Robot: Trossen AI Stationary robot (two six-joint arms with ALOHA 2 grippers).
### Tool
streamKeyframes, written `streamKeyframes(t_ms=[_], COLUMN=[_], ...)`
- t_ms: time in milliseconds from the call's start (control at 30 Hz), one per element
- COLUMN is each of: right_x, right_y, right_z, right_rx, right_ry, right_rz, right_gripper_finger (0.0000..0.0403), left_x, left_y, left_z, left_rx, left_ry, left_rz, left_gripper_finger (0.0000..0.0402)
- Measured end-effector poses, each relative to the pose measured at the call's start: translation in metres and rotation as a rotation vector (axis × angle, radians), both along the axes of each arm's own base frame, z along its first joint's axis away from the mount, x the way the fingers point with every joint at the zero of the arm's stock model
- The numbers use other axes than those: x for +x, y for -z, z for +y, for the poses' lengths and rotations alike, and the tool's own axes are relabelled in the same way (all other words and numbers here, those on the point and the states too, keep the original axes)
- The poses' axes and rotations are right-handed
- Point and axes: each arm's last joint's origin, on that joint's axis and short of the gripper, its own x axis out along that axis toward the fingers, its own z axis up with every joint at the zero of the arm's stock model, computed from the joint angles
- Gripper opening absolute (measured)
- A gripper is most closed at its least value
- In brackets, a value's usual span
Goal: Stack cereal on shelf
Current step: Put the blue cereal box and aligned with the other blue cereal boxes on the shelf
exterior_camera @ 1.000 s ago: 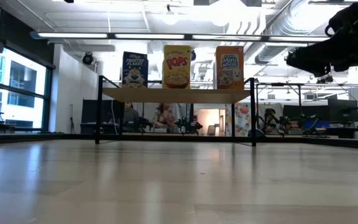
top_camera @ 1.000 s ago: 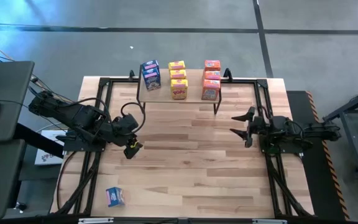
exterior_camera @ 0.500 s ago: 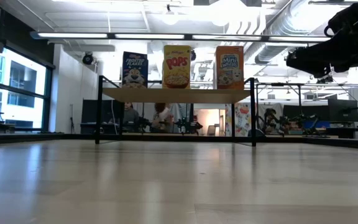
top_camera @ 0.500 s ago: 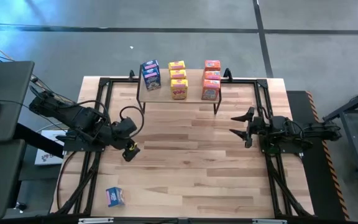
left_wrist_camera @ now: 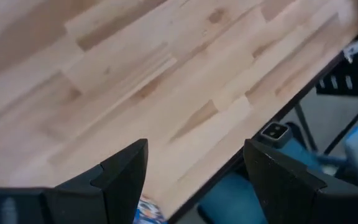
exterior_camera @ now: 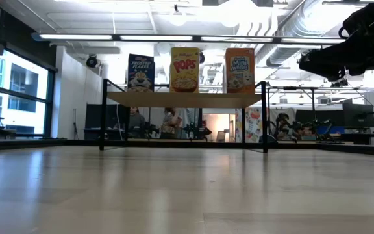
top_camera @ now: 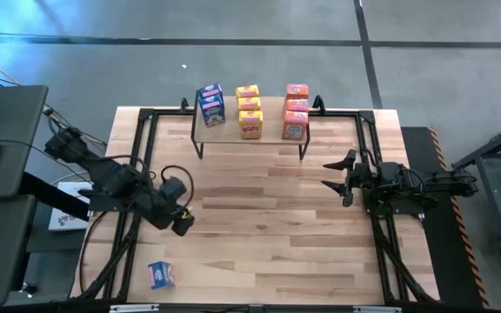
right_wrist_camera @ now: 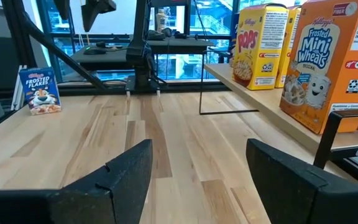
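Shelf: the low wooden-topped shelf (top_camera: 249,130) on thin black legs stands at the far edge of the table (top_camera: 268,235), near its middle.
Cereal on shelf: two blue boxes (top_camera: 211,104) at the left end; a row of yellow boxes (top_camera: 250,111) in the middle; a row of orange-red boxes (top_camera: 296,111) at the right end. All stand upright.
Low view: a blue box (exterior_camera: 140,72), a yellow box (exterior_camera: 184,69) and an orange-red box (exterior_camera: 239,70) show side by side on the shelf top (exterior_camera: 186,99).
Loose cereal: another blue box (top_camera: 161,275) sits on the table at its near left corner, well apart from the shelf.
Left gripper: the left gripper (top_camera: 182,223) hangs over the left part of the table, between the shelf and the loose blue box, fingers (left_wrist_camera: 123,180) apart and holding nothing.
Right gripper: the right gripper (top_camera: 337,176) waits over the right part of the table, pointing left, fingers (right_wrist_camera: 120,180) apart and empty.
Room: people show far behind the shelf, too small to describe.
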Motion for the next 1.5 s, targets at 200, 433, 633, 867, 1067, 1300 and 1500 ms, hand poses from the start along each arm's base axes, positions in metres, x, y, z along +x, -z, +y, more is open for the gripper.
streamKeyframes(t_ms=[200, 433, 633, 867, 1067, 1300, 1500], right_x=[0.000, 0.000, 0.000, 0.000, 0.000, 0.000, 0.000], right_y=[0.000, 0.000, 0.000, 0.000, 0.000, 0.000, 0.000], right_z=[0.000, 0.000, 0.000, 0.000, 0.000, 0.000, 0.000], right_rx=[0.000, 0.000, 0.000, 0.000, 0.000, 0.000, 0.000], right_ry=[0.000, -0.002, -0.002, -0.003, -0.003, -0.003, -0.003], right_rz=[0.000, -0.001, -0.001, -0.001, -0.001, -0.002, -0.002], right_gripper_finger=[0.0252, 0.0252, 0.0252, 0.0252, 0.0252, 0.0252, 0.0252], left_x=[0.002, 0.008, 0.011, 0.008, 0.002, -0.009, -0.017], left_y=[0.007, 0.021, 0.030, 0.033, 0.034, 0.034, 0.035], left_z=[-0.014, -0.031, -0.042, -0.049, -0.056, -0.067, -0.077], left_rx=[-0.098, -0.179, -0.223, -0.249, -0.284, -0.323, -0.331], left_ry=[-0.116, -0.183, -0.220, -0.309, -0.408, -0.486, -0.486], left_rz=[0.061, 0.186, 0.270, 0.295, 0.332, 0.361, 0.384], left_gripper_finger=[0.0257, 0.0257, 0.0257, 0.0257, 0.0257, 0.0257, 0.0257])
